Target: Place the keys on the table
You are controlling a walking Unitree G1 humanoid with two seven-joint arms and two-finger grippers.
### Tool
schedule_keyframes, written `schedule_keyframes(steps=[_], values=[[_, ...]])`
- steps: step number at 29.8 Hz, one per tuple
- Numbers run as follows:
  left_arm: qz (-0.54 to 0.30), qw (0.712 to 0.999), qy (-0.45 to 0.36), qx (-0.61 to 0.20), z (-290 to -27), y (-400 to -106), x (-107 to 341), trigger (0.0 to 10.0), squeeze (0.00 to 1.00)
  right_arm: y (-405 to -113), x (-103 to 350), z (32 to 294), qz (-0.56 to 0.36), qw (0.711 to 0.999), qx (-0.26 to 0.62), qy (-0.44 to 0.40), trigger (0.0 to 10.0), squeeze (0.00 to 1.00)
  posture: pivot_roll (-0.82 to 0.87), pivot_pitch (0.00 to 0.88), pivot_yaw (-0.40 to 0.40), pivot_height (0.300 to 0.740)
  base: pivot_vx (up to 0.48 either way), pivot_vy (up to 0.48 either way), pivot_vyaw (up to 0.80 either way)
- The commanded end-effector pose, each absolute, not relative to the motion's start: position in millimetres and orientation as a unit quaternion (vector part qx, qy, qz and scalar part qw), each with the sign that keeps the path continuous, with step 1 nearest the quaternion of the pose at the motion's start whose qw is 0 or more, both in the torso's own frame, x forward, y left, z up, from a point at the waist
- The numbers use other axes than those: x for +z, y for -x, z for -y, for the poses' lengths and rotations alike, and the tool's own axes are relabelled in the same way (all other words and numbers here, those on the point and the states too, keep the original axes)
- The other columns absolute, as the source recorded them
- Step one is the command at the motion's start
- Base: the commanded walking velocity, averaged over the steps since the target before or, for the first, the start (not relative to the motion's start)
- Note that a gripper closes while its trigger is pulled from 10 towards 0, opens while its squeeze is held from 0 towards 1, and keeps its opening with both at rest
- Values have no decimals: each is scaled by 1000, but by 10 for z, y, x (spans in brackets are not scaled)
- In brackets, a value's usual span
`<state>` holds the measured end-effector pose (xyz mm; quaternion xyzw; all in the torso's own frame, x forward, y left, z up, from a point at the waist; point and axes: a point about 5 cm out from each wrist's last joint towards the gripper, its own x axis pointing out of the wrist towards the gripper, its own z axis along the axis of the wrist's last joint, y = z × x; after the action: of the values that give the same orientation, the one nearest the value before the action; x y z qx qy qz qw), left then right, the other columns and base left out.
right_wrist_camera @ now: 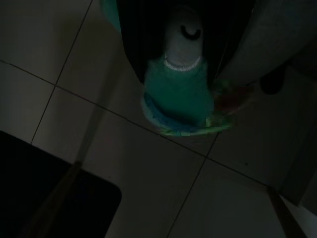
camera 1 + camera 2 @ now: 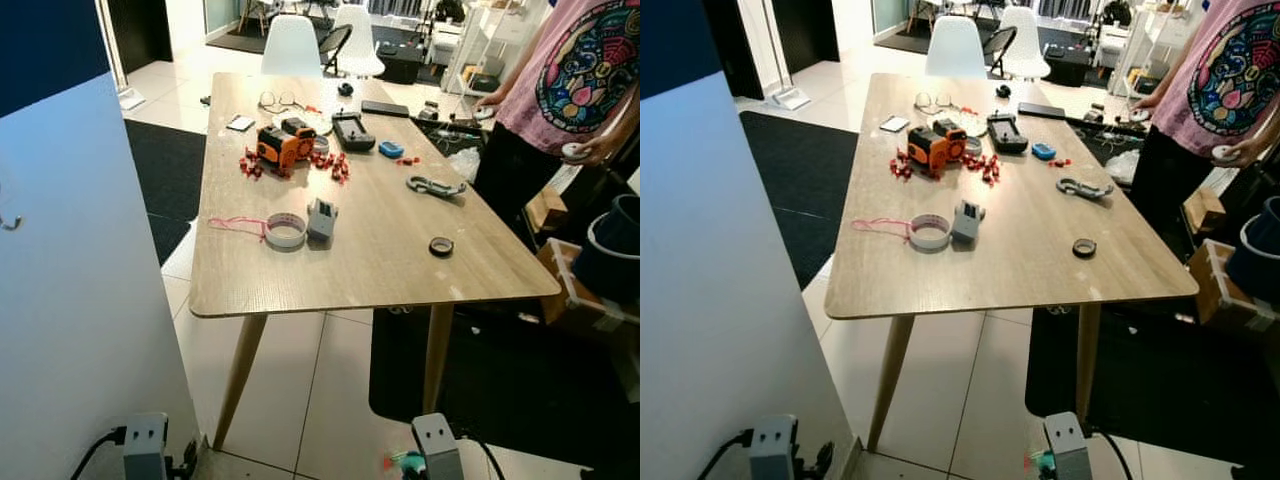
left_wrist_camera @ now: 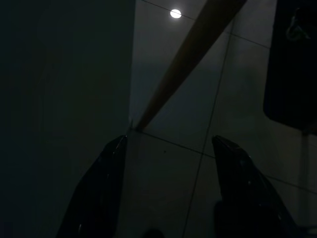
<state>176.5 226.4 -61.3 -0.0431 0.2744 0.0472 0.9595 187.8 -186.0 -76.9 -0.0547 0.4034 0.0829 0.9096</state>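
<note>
A teal keychain figure with a white top (image 1: 178, 94), with a bit of red beside it, hangs over the tiled floor; my right gripper (image 1: 181, 59) is shut on it. The keys themselves are hard to make out in the dark. The same teal and red bundle (image 2: 405, 462) shows low down by my right wrist, in front of the wooden table (image 2: 380, 260) and below its top. My left gripper (image 3: 168, 141) hangs open high above the floor with nothing between its fingers (image 3: 99, 188), close to a table leg (image 3: 188, 64).
The table carries an orange device (image 2: 284, 143), a tape roll (image 2: 286, 230), a grey block (image 2: 321, 218), a black ring (image 2: 441, 246), a carabiner (image 2: 435, 186) and glasses (image 2: 278, 100). A person (image 2: 580, 70) stands at the far right corner. A white panel (image 2: 80, 280) rises at my left.
</note>
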Motion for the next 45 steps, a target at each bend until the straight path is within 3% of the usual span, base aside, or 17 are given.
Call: schedule_keyframes(steps=[1,30,45], values=[[-281,955,58,69,-2256,-1725,-645,10000,0,-1872,-771,1891,-406,909,78,57,10000,0,42,43,-62,740,0,-364,0],[-250,965,51,62,-2209,-1861,-551,10000,0,-1928,-743,1838,-392,914,83,56,10000,0,50,43,-53,740,0,-464,0],[-239,968,45,64,-2223,-1940,-498,10000,0,-1953,-724,1844,-385,918,81,56,10000,0,59,43,-44,740,0,-16,0]])
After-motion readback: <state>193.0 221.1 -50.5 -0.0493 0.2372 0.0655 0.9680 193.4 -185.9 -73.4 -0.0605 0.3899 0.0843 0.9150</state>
